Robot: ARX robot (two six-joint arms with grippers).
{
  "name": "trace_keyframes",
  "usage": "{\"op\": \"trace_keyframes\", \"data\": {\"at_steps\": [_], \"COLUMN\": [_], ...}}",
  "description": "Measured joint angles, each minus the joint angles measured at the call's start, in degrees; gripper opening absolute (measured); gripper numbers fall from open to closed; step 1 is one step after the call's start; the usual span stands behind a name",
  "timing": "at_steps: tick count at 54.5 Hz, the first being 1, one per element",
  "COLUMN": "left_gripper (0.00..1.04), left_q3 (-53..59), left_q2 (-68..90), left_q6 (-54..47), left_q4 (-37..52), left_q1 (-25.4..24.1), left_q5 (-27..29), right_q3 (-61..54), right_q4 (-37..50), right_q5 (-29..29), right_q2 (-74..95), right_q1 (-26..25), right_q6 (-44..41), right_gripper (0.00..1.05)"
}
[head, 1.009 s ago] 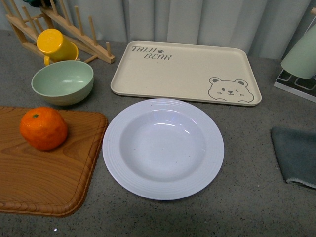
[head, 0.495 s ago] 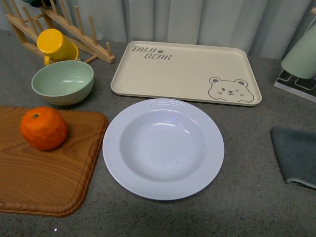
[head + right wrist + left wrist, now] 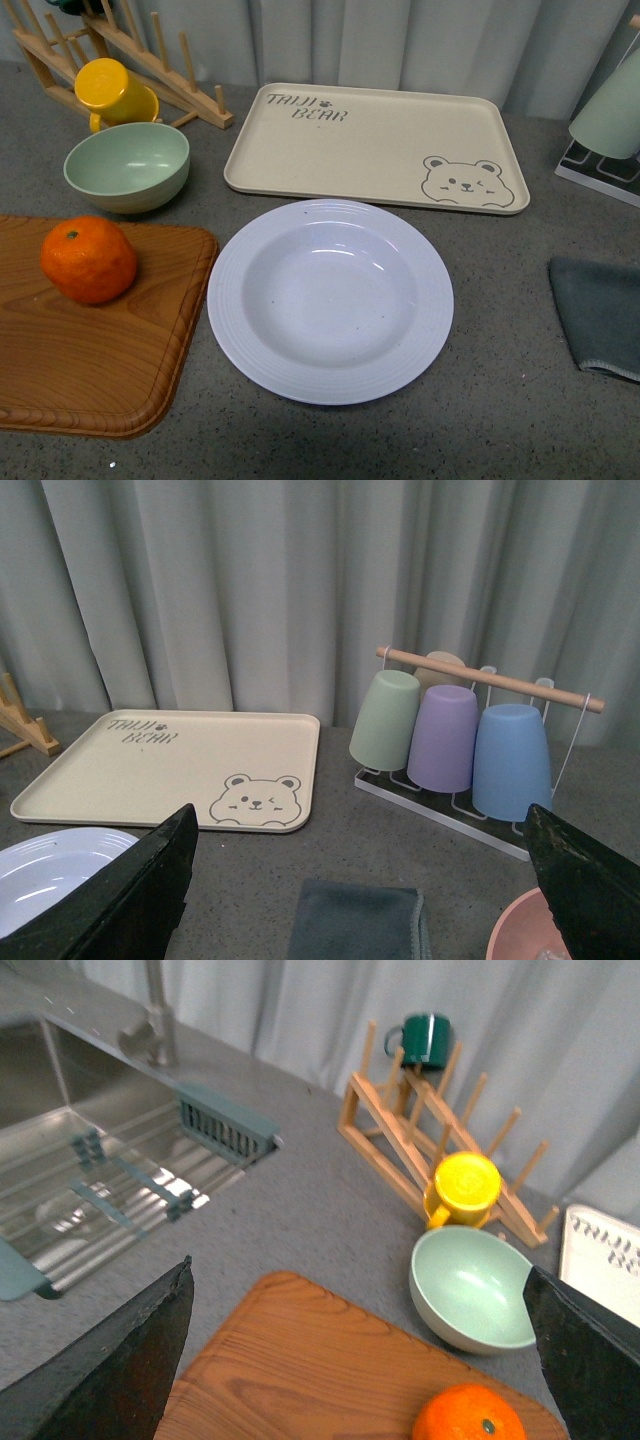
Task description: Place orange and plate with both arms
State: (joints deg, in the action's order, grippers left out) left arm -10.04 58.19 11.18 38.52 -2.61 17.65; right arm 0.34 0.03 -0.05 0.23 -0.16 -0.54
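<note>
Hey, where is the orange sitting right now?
In the front view the orange sits on the left, on the wooden cutting board, in front of the pale green bowl and left of the white plate, touching neither.

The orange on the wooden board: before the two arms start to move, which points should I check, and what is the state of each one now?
1. Small round bright-orange mandarin free to grasp: ok; it sits alone on the brown wooden cutting board.
2. Large round white deep plate empty: ok; nothing lies in it.
3. Left hand open: ok; fingers wide apart, nothing between.
4. Right hand open: ok; fingers wide apart, empty.
5. Hands near their targets: not ok; neither arm shows in the front view.
6. Plate apart from the rectangular beige bear tray: cannot tell; their edges meet in the front view.
</note>
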Motion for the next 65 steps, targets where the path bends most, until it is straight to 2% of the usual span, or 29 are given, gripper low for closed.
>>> {"op": "trace_keyframes", "data": {"at_steps": [3,6,23,42,65], "left_gripper": [0.98,0.98,0.98,0.98,0.98], "left_q3": [-3.5,-5.9,-14.9,-19.3,-21.0], "left_q2": [10.6,17.3,35.8,42.0,45.9], "left_q6": [-0.2,-0.4,-0.8,-0.5,0.1], "left_q4": [1.4,1.9,-1.1,-2.0,-4.4], "left_q1": [0.8,1.4,3.2,4.7,7.6], "left_q5": [-4.5,-6.3,-7.8,-9.0,-13.6], "right_q3": [0.0,0.0,0.0,0.0,0.0], "right_q4": [0.0,0.0,0.0,0.0,0.0], "right_q5": [0.0,0.0,0.0,0.0,0.0], "right_q2": [0.0,0.0,0.0,0.0,0.0], "right_q1": [0.0,0.0,0.0,0.0,0.0], "right_q6": [0.0,0.0,0.0,0.0,0.0], "right_gripper": [0.95,0.95,0.95,0.95,0.95]}}
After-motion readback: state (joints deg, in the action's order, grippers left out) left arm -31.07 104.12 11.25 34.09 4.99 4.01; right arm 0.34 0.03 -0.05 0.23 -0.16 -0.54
